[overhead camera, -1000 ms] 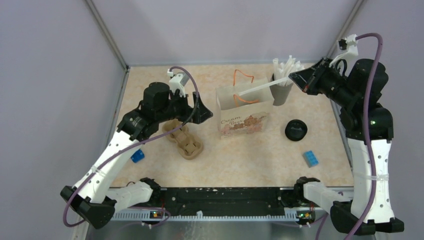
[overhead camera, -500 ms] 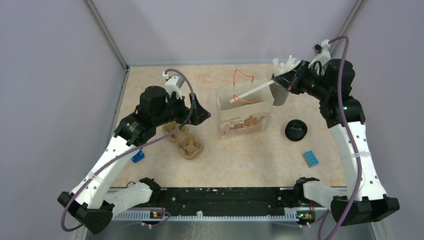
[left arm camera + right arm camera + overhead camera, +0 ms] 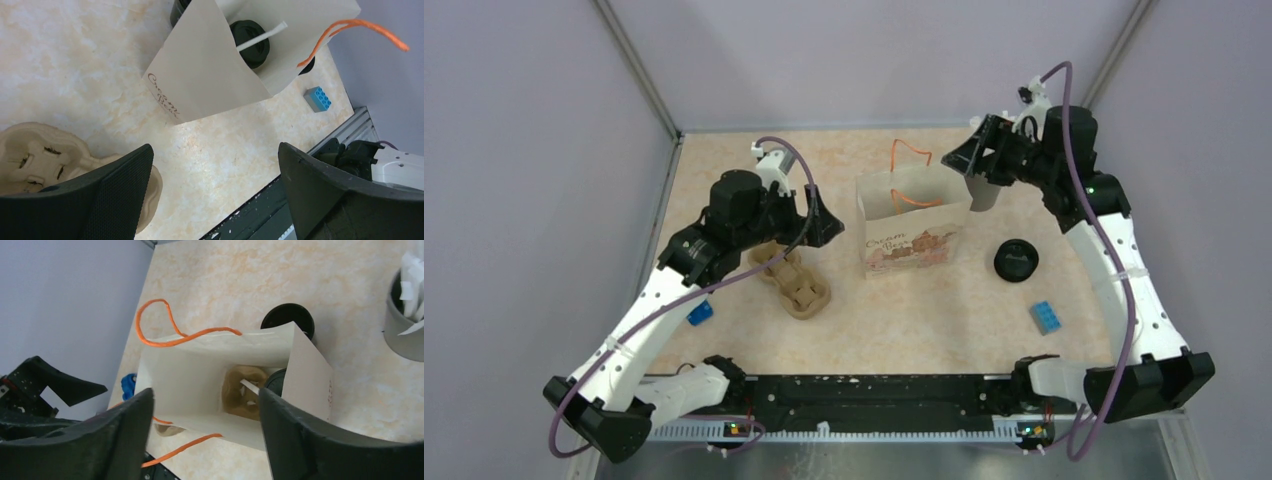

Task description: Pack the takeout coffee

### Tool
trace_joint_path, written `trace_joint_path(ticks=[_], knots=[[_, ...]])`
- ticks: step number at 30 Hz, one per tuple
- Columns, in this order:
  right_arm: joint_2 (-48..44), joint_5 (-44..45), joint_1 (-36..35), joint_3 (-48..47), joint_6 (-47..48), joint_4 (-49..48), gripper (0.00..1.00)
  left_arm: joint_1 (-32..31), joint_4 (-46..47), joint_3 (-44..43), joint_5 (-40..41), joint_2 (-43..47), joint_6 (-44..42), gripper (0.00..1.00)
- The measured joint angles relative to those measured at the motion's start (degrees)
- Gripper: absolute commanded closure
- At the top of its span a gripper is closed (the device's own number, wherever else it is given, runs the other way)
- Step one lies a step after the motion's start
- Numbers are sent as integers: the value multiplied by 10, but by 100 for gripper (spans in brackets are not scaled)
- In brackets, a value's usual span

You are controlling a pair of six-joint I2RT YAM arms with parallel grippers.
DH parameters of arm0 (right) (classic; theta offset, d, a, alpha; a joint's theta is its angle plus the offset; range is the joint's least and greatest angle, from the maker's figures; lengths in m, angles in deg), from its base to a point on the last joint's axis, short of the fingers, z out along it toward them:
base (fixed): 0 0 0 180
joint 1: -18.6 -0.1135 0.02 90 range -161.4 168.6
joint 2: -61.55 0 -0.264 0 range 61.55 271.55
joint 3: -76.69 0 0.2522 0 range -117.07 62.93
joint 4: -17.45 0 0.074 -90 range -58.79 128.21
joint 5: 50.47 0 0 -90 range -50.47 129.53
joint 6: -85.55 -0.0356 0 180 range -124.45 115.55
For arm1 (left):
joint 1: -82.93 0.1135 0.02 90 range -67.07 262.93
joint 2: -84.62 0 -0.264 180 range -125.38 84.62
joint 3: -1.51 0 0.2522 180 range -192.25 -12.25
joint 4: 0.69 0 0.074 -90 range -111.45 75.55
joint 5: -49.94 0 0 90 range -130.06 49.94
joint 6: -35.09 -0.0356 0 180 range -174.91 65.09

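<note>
The paper bag (image 3: 914,225) stands upright mid-worktop (image 3: 924,310), mouth up and printed face toward the arms' bases. Its brown script starts "Cream"; the rest is unreadable. A white straw (image 3: 261,36) leans slantwise inside. The right fingers (image 3: 300,440) hang spread and empty above the mouth, and the left fingers (image 3: 120,195) are spread wide over the pulp carrier (image 3: 794,283); bare worktop lies before the bag.

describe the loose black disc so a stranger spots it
Find the paper bag with orange handles. The black disc lies on the tabletop just right of it. It is round and dark, unlike the blue brick nearby.
</note>
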Motion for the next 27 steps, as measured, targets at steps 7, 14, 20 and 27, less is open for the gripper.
trace_joint_path(ticks=[7,14,20,27], knots=[[-21,66,0,-115,67,124,7,0,-4,-66,13,-27,-23,1],[-81,171,0,-167,74,220,5,0,22,-147,-10,-48,-52,1],[-151,253,0,-160,76,273,1,0,41,-149,-36,-28,-82,1],[-262,264,0,-91,76,278,1,0,33,-65,-43,61,-88,1]])
